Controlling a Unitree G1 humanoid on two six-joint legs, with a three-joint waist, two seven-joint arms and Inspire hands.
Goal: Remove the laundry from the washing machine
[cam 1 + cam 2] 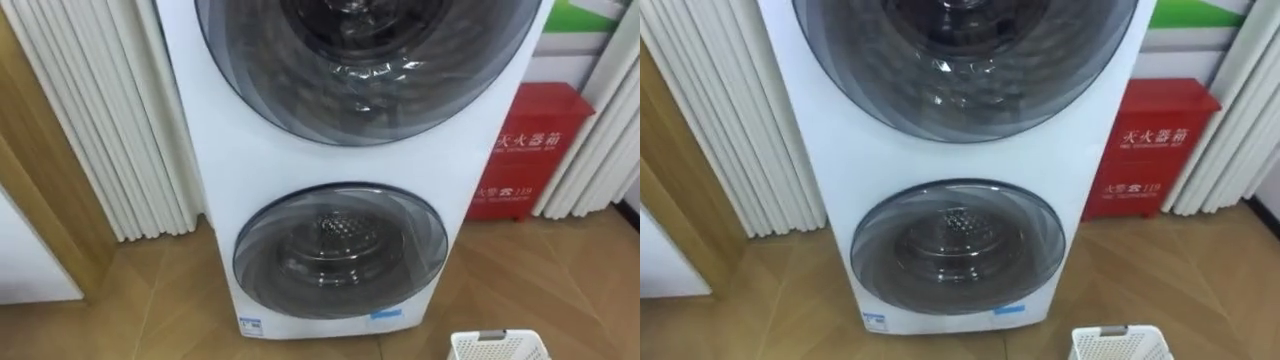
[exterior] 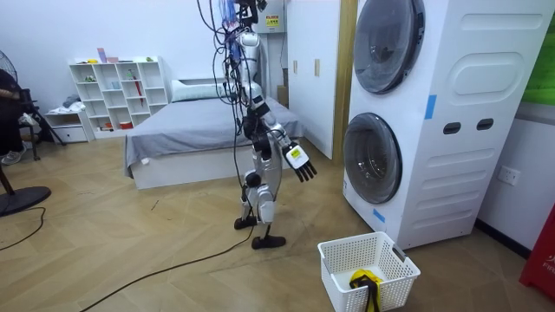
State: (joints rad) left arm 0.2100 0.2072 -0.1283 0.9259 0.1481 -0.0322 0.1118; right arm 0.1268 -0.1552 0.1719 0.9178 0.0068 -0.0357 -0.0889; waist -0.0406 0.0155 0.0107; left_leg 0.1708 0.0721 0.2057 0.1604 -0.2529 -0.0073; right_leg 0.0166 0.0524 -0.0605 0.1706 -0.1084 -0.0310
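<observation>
Stacked washing machine [image 1: 228, 160] inspected: upper door [image 1: 370, 60] and lower door [image 1: 340, 250] both closed.
Right hand [image 2: 300, 165] raised, fingers straight and apart, empty. Yellow-and-black garment [image 2: 364, 279] lies in white basket [image 2: 328, 269] near machine.

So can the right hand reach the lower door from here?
Probably not yet. The right hand is held out in mid-air, with open floor between it and the washer; the lower door is shut.

The wooden floor [image 2: 130, 251] carries the white washing machine [image 2: 486, 147], a white basket [image 2: 392, 290] just in front of it, a red box [image 1: 525, 150] beside it, and a bed [image 2: 199, 130] well apart.
</observation>
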